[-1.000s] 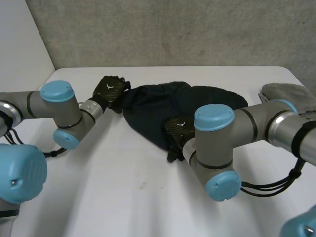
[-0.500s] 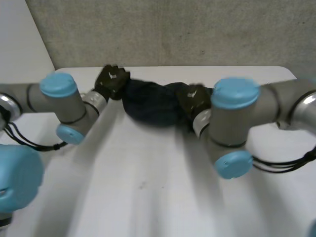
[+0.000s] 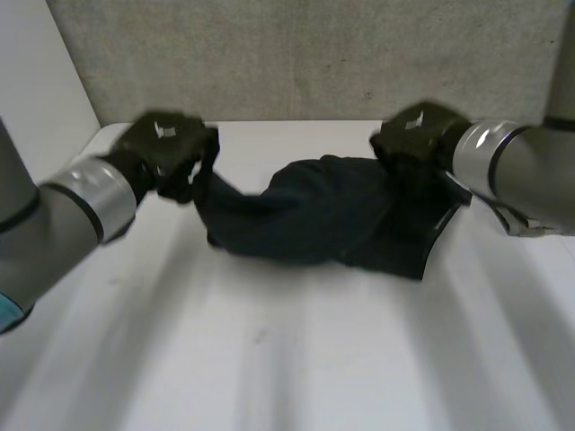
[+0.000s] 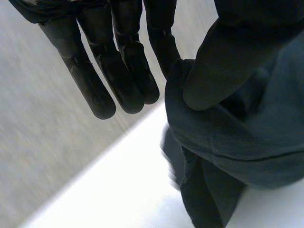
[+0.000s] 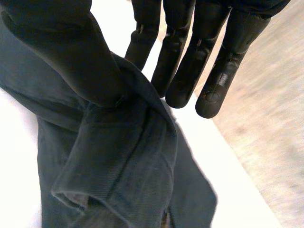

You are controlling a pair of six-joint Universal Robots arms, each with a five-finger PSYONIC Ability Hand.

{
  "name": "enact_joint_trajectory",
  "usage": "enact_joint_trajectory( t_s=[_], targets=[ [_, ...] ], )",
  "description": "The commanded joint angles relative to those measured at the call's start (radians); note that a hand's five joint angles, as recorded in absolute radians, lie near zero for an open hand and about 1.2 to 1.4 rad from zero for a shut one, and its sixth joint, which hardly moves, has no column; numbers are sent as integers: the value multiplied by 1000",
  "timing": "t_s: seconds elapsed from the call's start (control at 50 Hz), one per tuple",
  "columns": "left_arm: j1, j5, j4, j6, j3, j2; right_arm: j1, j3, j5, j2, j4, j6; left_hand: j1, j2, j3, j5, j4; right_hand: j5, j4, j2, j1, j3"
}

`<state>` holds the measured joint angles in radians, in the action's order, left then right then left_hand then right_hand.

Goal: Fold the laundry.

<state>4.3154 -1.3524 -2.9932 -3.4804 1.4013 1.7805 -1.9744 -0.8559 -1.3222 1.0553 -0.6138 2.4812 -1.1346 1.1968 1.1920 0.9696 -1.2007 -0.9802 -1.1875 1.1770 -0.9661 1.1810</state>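
Observation:
A dark navy garment (image 3: pixel 305 220) hangs stretched between my two hands above the white table (image 3: pixel 269 359), its lower folds sagging onto the tabletop. My left hand (image 3: pixel 166 148) holds its left end, raised over the table's far left. In the left wrist view the thumb (image 4: pixel 223 61) pinches a hemmed edge of the garment (image 4: pixel 251 142) against the straight fingers (image 4: pixel 128 71). My right hand (image 3: pixel 418 135) holds the right end at about the same height. There its thumb (image 5: pixel 66 52) presses a folded hem of the garment (image 5: pixel 109 161) against the fingers (image 5: pixel 190 61).
A grey folded cloth (image 3: pixel 530 220) lies at the table's right edge, partly behind my right forearm. A grey concrete wall (image 3: pixel 314 54) runs along the table's far edge. Bare tabletop stretches in front of the garment.
Both hands have closed on the garment and risen, moving apart. The garment, bunched flat on the table a second ago, now hangs stretched between them.

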Motion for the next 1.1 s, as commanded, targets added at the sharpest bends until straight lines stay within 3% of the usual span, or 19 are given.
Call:
enact_joint_trajectory(
  t_s=[0.02, 0.18, 0.26, 0.28, 0.3, 0.42, 0.56, 0.72, 0.86, 0.98, 1.1],
  targets=[
    [-22, -86, 2, 23, 4, 181, 14, 61, -72, -221, -35, -127, -262, 199, 204, 252, -196, -242, -209, 219, -430, 215],
    [-40, -96, -53, 26, -57, 342, 12, 20, -118, -265, -6, -79, -262, 199, 204, 252, -196, -242, -209, 219, -430, 215],
    [-45, -94, -64, 43, -90, 362, 9, 9, -123, -253, 100, 4, -262, 199, 204, 252, -196, -242, -209, 219, -430, 215],
    [-48, -94, -66, 47, -93, 366, 8, 6, -124, -252, 120, 24, -262, 199, 204, 252, -196, -13, 20, -9, -202, -13],
    [-49, -94, -72, 52, -94, 367, 9, -5, -129, -241, 144, 62, -262, 199, 204, 252, -196, 399, 432, -421, 211, -425],
    [-52, -96, -168, 66, -99, 362, 20, -84, -121, -140, 180, 218, -262, 199, 204, 252, -196, 703, 735, -725, 514, -729],
    [-56, -99, -213, 61, -120, 378, 42, -299, -94, 90, 203, 277, -262, 199, 204, 252, -196, 659, 692, -681, 470, -685],
    [-48, -99, -214, 64, -128, 393, 69, -642, 3, 320, 226, 289, -262, 199, 204, 252, -196, 544, 577, -567, 356, -571],
    [-40, -99, -217, 64, -130, 395, 74, -957, 40, 466, 379, 306, -262, 199, 204, 252, -196, 498, 530, -520, 309, -524],
    [-39, -100, -216, 67, -128, 398, 81, -1063, 46, 526, 425, 318, -262, 199, 204, 252, -196, 488, 521, -511, 300, -515],
    [-37, -100, -214, 81, -120, 395, 80, -1088, 54, 493, 515, 323, -262, 199, 204, 252, -196, 656, 688, -678, 467, -682]
  ],
)
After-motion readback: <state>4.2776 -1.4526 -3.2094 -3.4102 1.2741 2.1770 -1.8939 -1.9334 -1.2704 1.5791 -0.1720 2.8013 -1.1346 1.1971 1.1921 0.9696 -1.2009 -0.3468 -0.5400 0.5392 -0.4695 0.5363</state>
